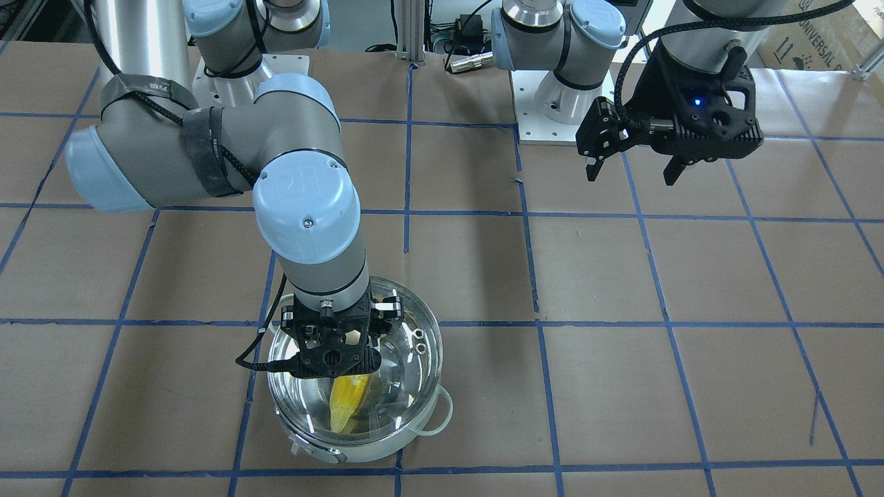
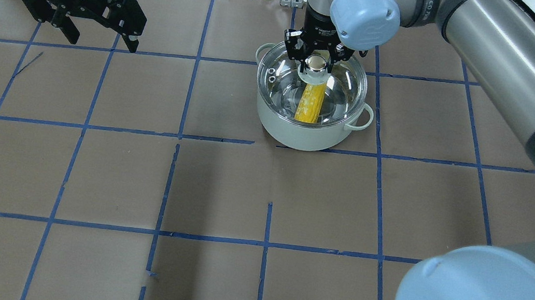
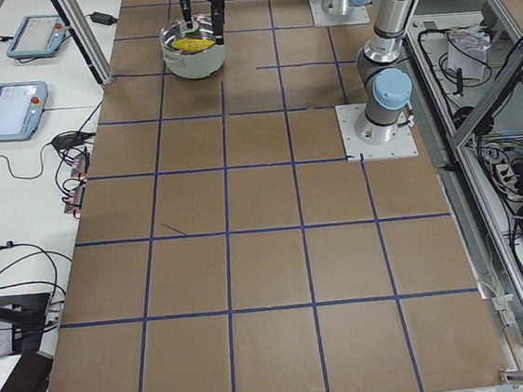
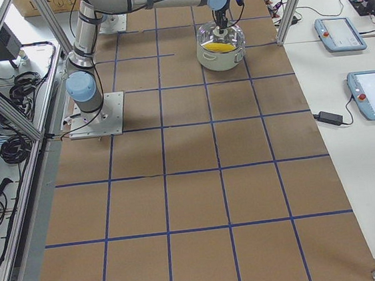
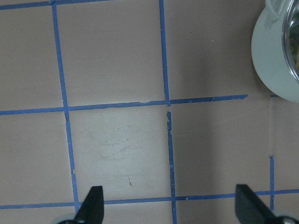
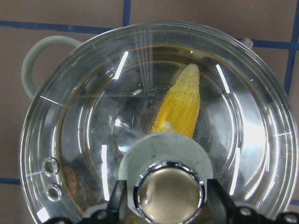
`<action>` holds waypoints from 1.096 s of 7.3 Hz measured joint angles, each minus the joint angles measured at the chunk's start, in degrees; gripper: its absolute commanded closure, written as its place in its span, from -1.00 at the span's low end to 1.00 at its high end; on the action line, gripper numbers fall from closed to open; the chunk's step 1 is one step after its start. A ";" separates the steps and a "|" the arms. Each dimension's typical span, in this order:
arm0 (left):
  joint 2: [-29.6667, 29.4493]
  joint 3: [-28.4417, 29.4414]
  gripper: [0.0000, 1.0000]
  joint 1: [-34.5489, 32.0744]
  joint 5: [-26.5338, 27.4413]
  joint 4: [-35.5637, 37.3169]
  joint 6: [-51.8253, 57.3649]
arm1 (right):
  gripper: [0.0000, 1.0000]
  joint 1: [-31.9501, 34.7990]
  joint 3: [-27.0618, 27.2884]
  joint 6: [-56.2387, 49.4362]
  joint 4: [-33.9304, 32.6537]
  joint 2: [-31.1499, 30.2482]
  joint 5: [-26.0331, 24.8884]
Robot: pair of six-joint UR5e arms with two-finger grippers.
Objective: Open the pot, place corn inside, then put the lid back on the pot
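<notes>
Front view: the corn [image 1: 343,407] is seen inside the pot [image 1: 366,450], under the lid [image 1: 414,335]. Overhead: the lid is pinched at its centre by the right pincer [image 2: 316,62]; the left pincer [image 2: 100,40] is spread, well apart from the pot. Lid seating is judged nearly finished; release is needed next.

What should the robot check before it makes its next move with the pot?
1. The corn lies inside the pot: ok.
2. The lid covers the pot: ok.
3. The right gripper sits around the knob, one side each: ok.
4. Its fingers are squeezing the knob: cannot tell.
5. The left gripper is open and far from the pot: ok.
</notes>
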 measured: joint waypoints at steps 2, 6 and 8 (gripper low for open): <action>0.00 -0.07 -1.00 -0.07 -0.11 0.02 -0.20 | -0.29 -0.03 -0.06 -0.01 -0.03 -0.02 -0.01; 0.00 -0.09 -1.00 -0.13 -0.29 0.05 -0.25 | -0.11 -0.03 -0.05 0.20 -0.03 0.01 0.04; 0.00 -0.09 -1.00 -0.16 -0.30 0.05 -0.26 | -0.10 -0.03 -0.08 0.25 -0.06 -0.02 -0.08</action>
